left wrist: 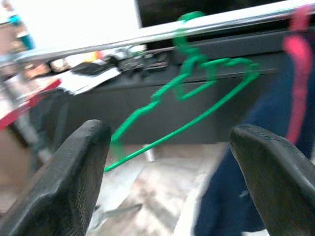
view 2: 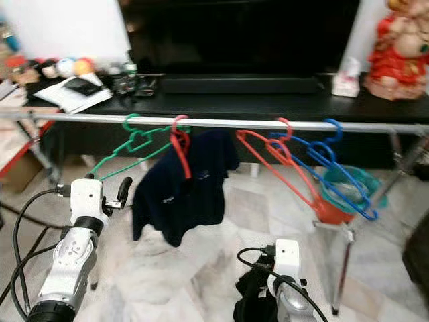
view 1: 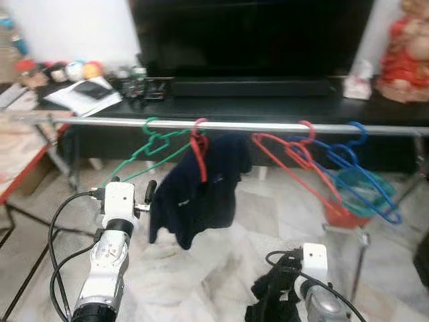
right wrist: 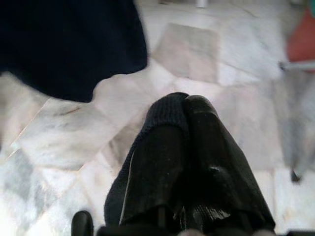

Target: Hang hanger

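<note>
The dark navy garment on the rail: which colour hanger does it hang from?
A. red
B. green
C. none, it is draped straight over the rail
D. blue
A: the navy garment hangs from a red hanger hooked over the rail, beside the bare green hanger.

Four hangers hung on one metal rail (view 1: 255, 125): one green hanger (view 1: 151, 151), two red hangers (view 1: 198, 151) (view 1: 295, 164) and one blue hanger (view 1: 355, 171). One dark navy garment (view 1: 198, 188) hung from the rail. One orange bucket (view 1: 342, 215) stood near its right end.
</note>
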Tool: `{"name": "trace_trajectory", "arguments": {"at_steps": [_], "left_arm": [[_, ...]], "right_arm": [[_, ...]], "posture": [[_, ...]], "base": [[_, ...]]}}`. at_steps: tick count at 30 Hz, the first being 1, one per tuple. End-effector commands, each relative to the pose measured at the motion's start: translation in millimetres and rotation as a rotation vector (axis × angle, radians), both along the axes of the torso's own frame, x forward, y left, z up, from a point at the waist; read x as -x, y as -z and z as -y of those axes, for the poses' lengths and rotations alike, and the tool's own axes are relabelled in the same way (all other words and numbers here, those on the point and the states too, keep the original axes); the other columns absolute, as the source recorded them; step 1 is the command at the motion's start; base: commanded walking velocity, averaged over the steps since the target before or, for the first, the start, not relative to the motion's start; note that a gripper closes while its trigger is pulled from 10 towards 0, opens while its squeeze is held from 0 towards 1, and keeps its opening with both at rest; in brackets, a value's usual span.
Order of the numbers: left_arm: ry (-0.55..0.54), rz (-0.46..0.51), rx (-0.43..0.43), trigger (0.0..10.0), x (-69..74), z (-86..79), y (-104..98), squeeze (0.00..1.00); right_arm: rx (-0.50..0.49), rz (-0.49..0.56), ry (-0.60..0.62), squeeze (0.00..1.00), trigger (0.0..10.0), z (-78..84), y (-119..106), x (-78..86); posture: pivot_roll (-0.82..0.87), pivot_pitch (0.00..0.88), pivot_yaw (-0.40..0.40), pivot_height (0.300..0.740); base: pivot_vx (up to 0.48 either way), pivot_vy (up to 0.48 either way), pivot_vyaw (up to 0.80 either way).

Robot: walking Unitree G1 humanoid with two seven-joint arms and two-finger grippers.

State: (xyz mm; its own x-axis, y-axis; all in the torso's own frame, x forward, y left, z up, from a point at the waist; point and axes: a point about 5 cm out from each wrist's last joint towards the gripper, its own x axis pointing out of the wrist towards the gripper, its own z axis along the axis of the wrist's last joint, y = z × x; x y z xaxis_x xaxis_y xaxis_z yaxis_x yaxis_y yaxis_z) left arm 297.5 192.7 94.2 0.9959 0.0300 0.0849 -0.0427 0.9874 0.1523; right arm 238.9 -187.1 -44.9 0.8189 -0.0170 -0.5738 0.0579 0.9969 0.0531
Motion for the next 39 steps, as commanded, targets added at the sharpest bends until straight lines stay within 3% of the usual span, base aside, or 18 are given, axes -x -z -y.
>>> {"name": "trace_trajectory", "arguments": {"at_steps": [1, 7, 39], "left_arm": [[-0.005, 0.019, 0.001, 10.0, -1.4, -2.2, -7.1, 0.0], [-0.006, 0.02, 0.003, 10.0, -1.6, -2.1, -8.3, 0.0], [-0.012, 0.016, 0.001, 10.0, -2.0, -4.5, -11.4, 0.0]], "right_arm": [[-0.011, -0.006, -0.021, 0.0, 10.0, -6.6, 0.6, -0.8], [0.012, -0.053, -0.033, 0.0, 10.0, -4.5, 6.8, 7.1], [0.0, -0.059, -0.044, 0.0, 10.0, -5.5, 7.1, 7.0]], "posture": [[0.0, 0.0, 0.049, 0.74], [0.01, 0.0, 0.049, 0.74], [0.01, 0.0, 0.049, 0.74]], "base": [[0.24, 0.0, 0.0], [0.243, 0.0, 0.0], [0.261, 0.0, 0.0]]}}
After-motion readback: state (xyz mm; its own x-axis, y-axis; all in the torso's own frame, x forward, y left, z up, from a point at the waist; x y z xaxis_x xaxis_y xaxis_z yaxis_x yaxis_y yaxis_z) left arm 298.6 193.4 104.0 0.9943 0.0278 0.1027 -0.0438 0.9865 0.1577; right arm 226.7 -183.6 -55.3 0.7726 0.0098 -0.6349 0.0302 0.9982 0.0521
